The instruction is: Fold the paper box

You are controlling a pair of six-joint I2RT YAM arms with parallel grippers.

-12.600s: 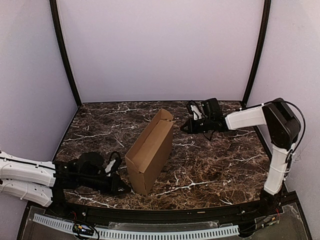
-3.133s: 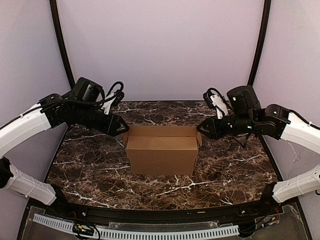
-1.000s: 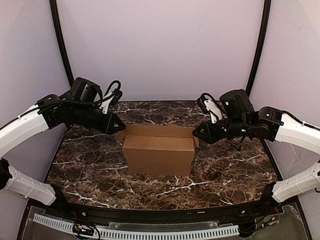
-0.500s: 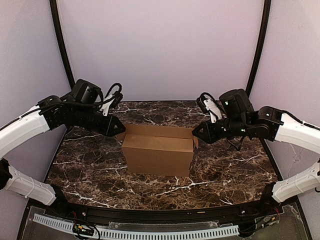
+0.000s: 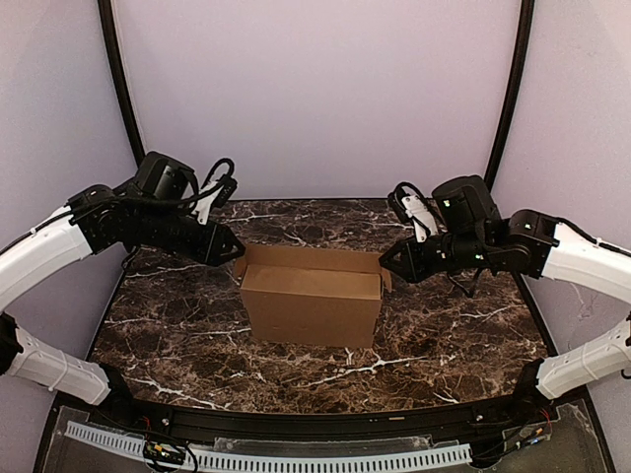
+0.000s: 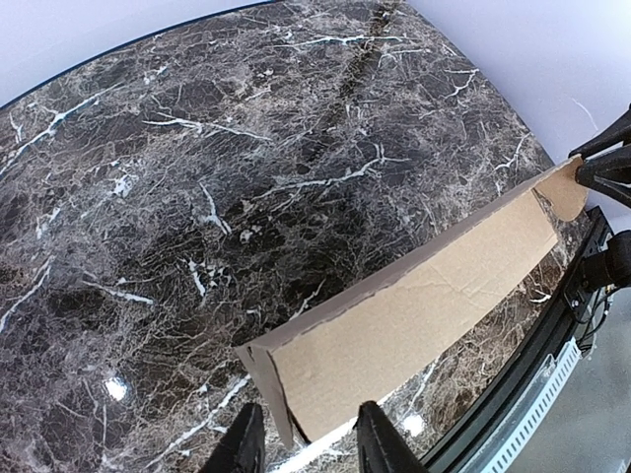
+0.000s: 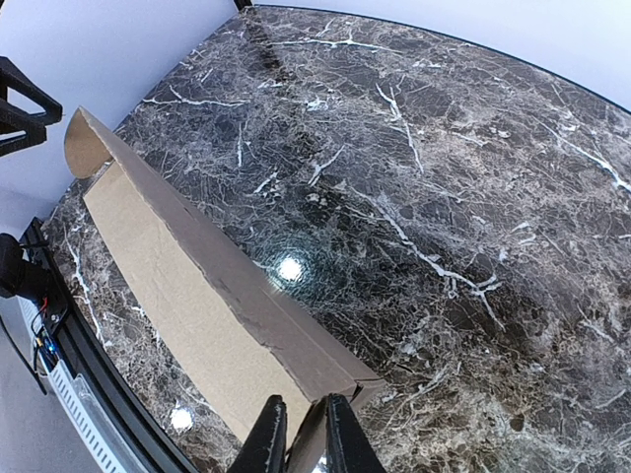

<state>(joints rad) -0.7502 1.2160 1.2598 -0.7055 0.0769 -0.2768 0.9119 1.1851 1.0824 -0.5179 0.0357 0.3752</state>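
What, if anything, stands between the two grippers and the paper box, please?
Nothing visible does. The left gripper straddles one end flap of the paper box with jaws apart, and the right gripper has its jaws slightly apart around the opposite end flap.

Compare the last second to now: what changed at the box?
Left gripper has loosened on the left end of the box. Its fingers now stand apart around the cardboard, and it has pulled back slightly leftward. Right gripper stands slightly open at the right end, and the box hasn't moved.
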